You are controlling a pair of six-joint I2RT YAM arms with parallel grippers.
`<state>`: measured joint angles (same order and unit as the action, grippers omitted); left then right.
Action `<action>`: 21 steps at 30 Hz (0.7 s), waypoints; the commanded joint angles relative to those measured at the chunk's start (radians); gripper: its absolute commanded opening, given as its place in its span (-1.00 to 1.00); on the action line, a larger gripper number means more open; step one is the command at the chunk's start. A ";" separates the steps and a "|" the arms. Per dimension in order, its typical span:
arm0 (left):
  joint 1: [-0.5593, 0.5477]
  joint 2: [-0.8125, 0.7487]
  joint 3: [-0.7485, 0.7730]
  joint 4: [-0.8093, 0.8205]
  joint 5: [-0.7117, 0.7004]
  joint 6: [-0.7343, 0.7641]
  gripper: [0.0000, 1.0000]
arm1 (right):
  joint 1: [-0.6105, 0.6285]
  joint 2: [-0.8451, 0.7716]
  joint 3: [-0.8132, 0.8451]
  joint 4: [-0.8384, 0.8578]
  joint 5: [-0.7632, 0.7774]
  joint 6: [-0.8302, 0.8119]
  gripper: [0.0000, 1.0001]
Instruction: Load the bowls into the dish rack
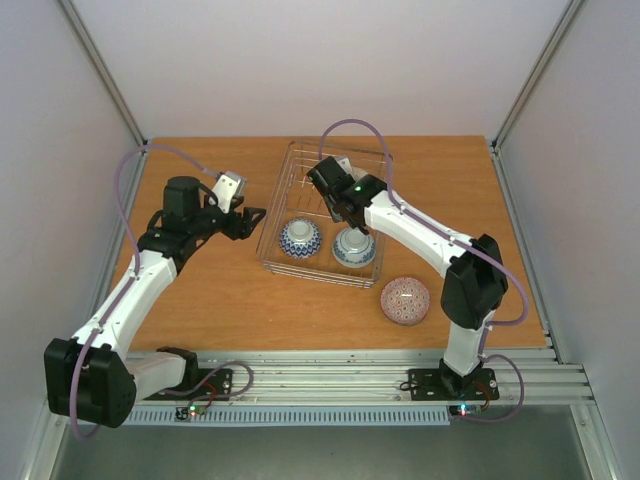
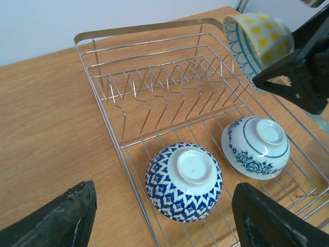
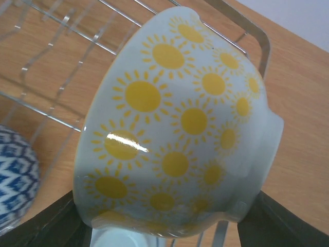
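The wire dish rack (image 1: 283,175) stands mid-table. Two bowls lie upside down in its near end: a blue-and-white diamond bowl (image 1: 300,238) and a blue floral bowl (image 1: 354,247). My right gripper (image 1: 335,187) is shut on a white bowl with yellow suns (image 3: 180,123) and holds it tilted above the rack's far right part, over the prongs (image 2: 169,82). This bowl also shows in the left wrist view (image 2: 257,38). A pink-red patterned bowl (image 1: 405,300) stands upright on the table, right of the rack. My left gripper (image 1: 252,222) is open and empty, left of the rack.
The left wrist view looks over the diamond bowl (image 2: 184,181) and floral bowl (image 2: 255,146) inside the rack (image 2: 139,28). The rack's far half holds only upright prongs. Grey walls enclose the wooden table (image 1: 200,290) on three sides.
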<state>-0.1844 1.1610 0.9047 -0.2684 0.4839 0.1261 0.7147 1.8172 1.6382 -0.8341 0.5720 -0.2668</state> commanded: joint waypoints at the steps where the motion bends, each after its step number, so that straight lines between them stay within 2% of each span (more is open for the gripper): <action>1: 0.006 0.004 -0.010 0.054 0.023 -0.013 0.47 | -0.024 0.043 0.070 -0.036 0.139 -0.011 -0.97; 21: 0.007 0.032 -0.009 0.054 0.057 -0.013 0.46 | -0.098 0.179 0.069 0.026 0.052 -0.026 -0.97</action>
<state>-0.1844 1.1828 0.9047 -0.2649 0.5205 0.1192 0.6334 1.9594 1.6699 -0.8356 0.6250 -0.2745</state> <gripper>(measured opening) 0.732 0.673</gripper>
